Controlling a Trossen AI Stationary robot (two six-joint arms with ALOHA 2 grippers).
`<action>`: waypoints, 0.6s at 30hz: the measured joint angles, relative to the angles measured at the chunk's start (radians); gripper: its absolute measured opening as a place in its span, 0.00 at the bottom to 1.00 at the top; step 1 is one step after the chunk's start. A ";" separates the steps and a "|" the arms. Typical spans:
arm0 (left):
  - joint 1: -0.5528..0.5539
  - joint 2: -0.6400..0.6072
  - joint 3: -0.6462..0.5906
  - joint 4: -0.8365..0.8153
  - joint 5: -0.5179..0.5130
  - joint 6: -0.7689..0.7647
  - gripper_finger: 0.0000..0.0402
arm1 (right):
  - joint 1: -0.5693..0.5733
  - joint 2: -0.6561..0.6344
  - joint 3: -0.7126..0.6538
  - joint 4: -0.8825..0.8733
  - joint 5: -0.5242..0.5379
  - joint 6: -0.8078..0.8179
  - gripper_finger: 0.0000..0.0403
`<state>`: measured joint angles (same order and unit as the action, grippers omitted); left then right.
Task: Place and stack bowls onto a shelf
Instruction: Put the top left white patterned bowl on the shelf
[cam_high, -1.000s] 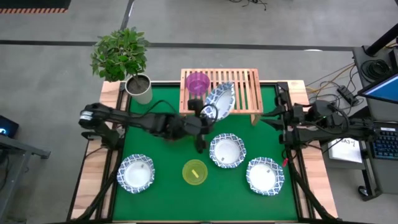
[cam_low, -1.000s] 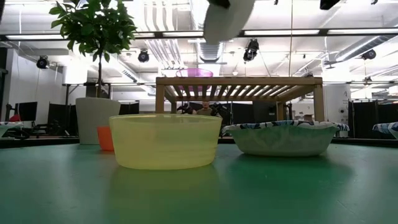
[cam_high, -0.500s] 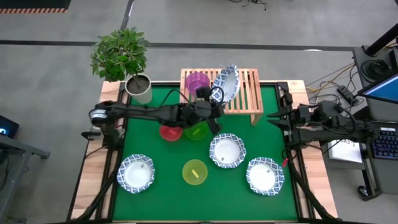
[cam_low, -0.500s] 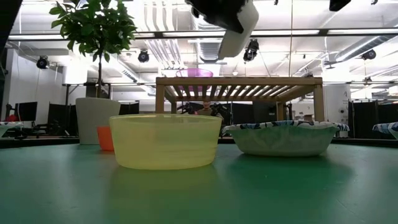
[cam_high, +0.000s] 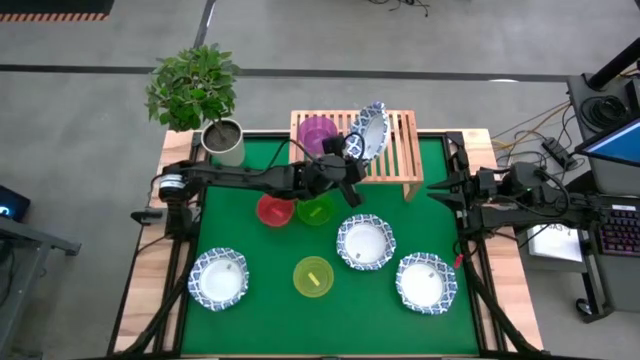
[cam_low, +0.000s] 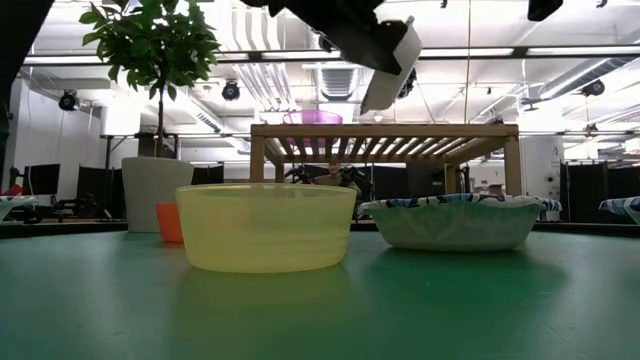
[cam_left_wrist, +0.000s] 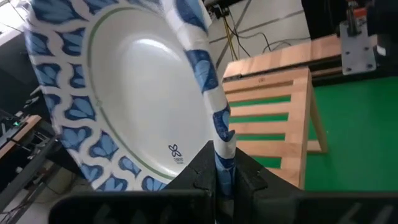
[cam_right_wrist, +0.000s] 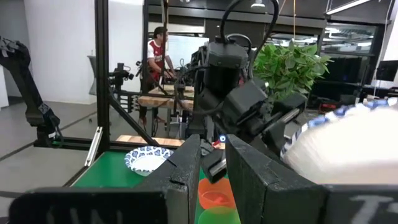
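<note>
— Left gripper (cam_high: 347, 152): where, and doing what?

— Upper middle of the high view, above the front edge of the shelf (cam_high: 402, 140). Pinched hard on the rim of a blue-rimmed bowl (cam_high: 369, 129). Bowl tipped steeply, almost on edge, held over the slats just right of the purple bowl (cam_high: 318, 133) on the shelf's left end.

— And the right gripper (cam_high: 437, 189)?

— Waiting at the right edge of the frame's green mat (cam_high: 270, 250), fingers slightly parted, empty.

— Best way to set it down?

— Level first: roll the wrist until base-down, then lower onto bare slats, clear of the purple one. Only a thin bite of rim in the left wrist view, so go slowly, no jerks. Let go only once flat on the wood; otherwise a likely roll off the far edge.

— Left to shelve?

— Three patterned bowls low in the frame, plus the small red, green and yellow ones.
</note>
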<state>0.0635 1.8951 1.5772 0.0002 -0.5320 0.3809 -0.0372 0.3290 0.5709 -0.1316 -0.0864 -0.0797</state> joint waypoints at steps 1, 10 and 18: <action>0.000 0.006 0.000 0.001 0.000 0.000 0.00 | 0.000 0.000 0.000 0.000 0.000 0.000 0.17; 0.009 0.045 0.000 0.011 0.000 0.006 0.00 | 0.000 -0.001 0.000 -0.012 0.000 -0.003 0.17; 0.018 0.064 0.000 0.027 0.001 0.029 0.07 | 0.000 0.000 0.000 -0.013 0.001 -0.003 0.17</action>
<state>0.0816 1.9591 1.5768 0.0268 -0.5310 0.4094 -0.0372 0.3290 0.5705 -0.1448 -0.0856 -0.0826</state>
